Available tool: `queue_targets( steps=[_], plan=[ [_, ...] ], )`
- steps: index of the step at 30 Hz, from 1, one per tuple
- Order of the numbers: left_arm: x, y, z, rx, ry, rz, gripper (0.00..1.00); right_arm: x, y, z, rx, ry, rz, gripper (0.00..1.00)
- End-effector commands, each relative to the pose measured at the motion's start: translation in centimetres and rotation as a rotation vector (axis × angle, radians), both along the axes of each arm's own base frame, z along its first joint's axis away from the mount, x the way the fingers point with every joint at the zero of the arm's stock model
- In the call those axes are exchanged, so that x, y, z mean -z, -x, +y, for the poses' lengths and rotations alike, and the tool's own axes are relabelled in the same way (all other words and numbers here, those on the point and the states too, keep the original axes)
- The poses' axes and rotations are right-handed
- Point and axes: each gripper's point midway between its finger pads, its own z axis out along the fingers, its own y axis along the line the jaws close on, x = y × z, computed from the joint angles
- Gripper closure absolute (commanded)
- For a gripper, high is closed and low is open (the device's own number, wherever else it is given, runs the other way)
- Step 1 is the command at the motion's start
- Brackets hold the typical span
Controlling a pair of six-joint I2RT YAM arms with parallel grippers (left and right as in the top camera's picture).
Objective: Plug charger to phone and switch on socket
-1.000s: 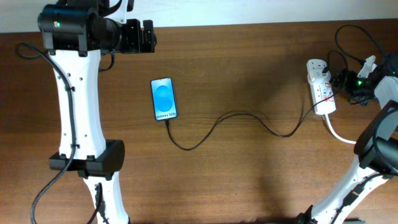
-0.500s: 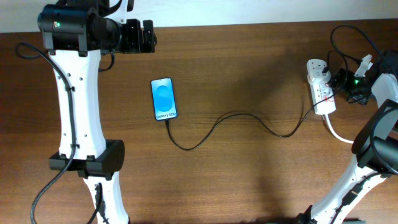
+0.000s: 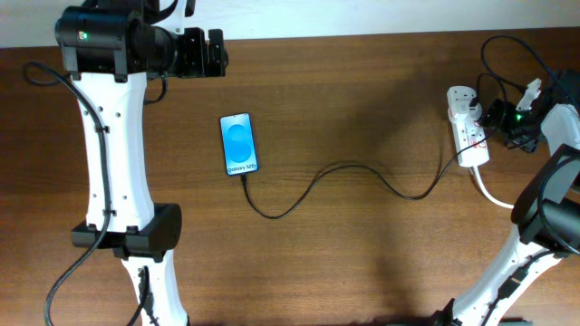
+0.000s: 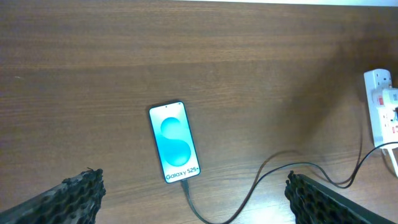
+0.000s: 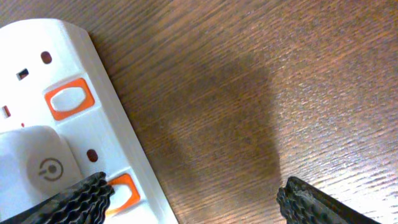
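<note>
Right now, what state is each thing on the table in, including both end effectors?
phone, face up, screen lit.
charger, connector at the phone's bottom edge, looks plugged in.
socket, white plug seated in it; whether its switches are on or off, cannot tell.
left end effector, open, holding nothing.
right end effector, open, one finger over the socket.

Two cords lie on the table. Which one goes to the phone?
The thin black charger, snaking from the white socket to the phone's bottom edge. The thick white cord only trails off the socket's near end.
</note>
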Motion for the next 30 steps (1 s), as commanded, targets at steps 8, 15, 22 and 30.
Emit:
queue_targets(
  steps=[8, 15, 22, 30],
  plan=[
    [-1.3, 0.6, -0.2, 0.011, 0.008, -0.032, 0.01, 2.9, 1.7, 3.2, -0.049, -0.074, 0.109, 0.09],
    [-1.3, 0.6, -0.2, 0.011, 0.007, -0.032, 0.01, -14.4, 2.0, -7.0, 0.152, 0.023, -0.076, 0.02],
    [-1.3, 0.6, -0.2, 0.011, 0.007, -0.032, 0.01, -33.1, 3.1, -1.1, 0.024, -0.025, -0.417, 0.01],
    [-1.3, 0.6, -0.2, 0.011, 0.007, -0.032, 0.01, -45.3, 8.0, 14.2, -0.251, 0.124, -0.641, 0.01]
  ],
)
